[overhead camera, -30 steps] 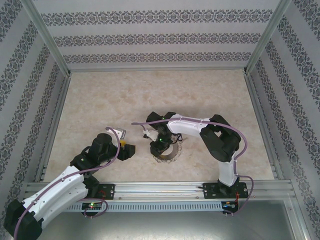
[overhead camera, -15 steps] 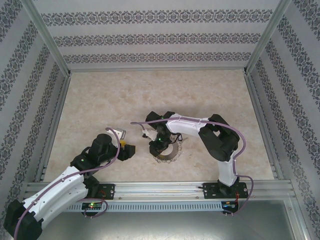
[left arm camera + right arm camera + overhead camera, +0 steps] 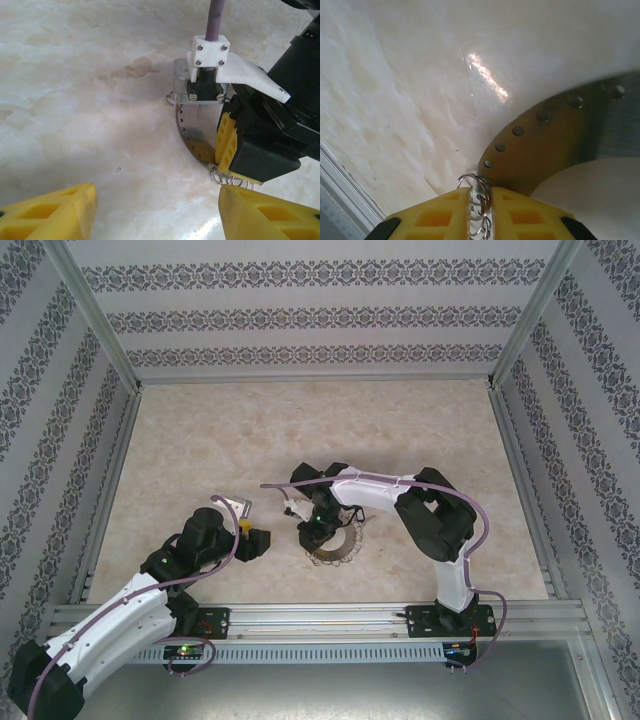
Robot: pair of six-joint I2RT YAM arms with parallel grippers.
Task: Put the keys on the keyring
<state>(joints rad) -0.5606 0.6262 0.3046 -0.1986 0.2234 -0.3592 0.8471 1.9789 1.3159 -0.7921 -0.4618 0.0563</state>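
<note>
The keyring (image 3: 340,549) lies flat on the marble table, a grey metal ring with a row of small holes and wire loops along its rim (image 3: 555,145). My right gripper (image 3: 481,192) points down at its left rim, its yellow fingers (image 3: 445,212) nearly shut at the rim edge with wire loops between them. From the left wrist view the keyring (image 3: 186,134) curves under the right gripper's yellow finger (image 3: 227,145). My left gripper (image 3: 157,200) hovers to the keyring's left, open, with bare table between its fingers (image 3: 55,210). The keys are out of view.
A metal rail (image 3: 320,618) runs along the near table edge, and patterned walls (image 3: 320,315) close in the other three sides. The right arm's purple cable (image 3: 214,17) and white wrist mount (image 3: 220,62) stand just beyond my left gripper.
The right gripper's fingers have closed further onto the keyring's rim. Both arms have stayed almost where they were.
</note>
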